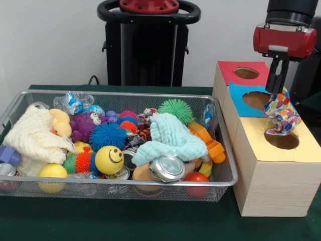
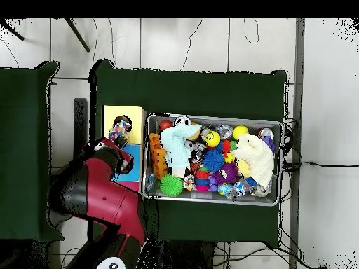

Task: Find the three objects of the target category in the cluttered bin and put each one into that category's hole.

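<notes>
My gripper (image 1: 276, 92) hangs over the wooden three-hole box (image 1: 273, 186), shut on a polka-dot multicoloured cloth (image 1: 282, 115). The cloth dangles just above the hole in the yellow panel (image 1: 282, 140), its lower edge at the hole's rim. From overhead the same cloth (image 2: 120, 129) shows over the yellow panel (image 2: 134, 112), with the red arm (image 2: 105, 157) beside it. The wire bin (image 1: 125, 93) holds a cream knitted cloth (image 1: 32, 138) at its left and a mint-green cloth (image 1: 170, 138) at its middle right.
The box also has a blue-panel hole (image 1: 256, 100) and a red-panel hole (image 1: 246, 73) behind the yellow one. The bin is crowded with spiky balls, a yellow smiley ball (image 1: 109, 159), crushed cans (image 1: 167, 168), an orange plastic toy (image 1: 210, 143) and a purple plush (image 1: 85, 125).
</notes>
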`<state>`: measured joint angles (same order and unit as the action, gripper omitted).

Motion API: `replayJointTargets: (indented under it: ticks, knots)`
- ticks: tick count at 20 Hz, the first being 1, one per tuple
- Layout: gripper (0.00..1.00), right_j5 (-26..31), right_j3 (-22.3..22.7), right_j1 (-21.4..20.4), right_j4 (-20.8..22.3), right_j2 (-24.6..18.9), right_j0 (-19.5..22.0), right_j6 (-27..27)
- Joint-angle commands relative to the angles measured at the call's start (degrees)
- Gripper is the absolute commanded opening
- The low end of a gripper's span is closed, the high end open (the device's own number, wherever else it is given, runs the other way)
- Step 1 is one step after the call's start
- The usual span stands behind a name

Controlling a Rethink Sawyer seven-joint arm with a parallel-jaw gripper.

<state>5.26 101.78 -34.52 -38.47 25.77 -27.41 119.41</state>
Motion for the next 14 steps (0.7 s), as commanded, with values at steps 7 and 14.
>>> replayJointTargets:
  ticks: [7, 14]
  knots:
    - [0.0, 5.8, -0.7, 1.6, 0.3, -1.8, -0.1, 10.8]
    - [0.0, 2.7, -1.1, 2.9, 0.4, -0.7, -0.5, 10.6]
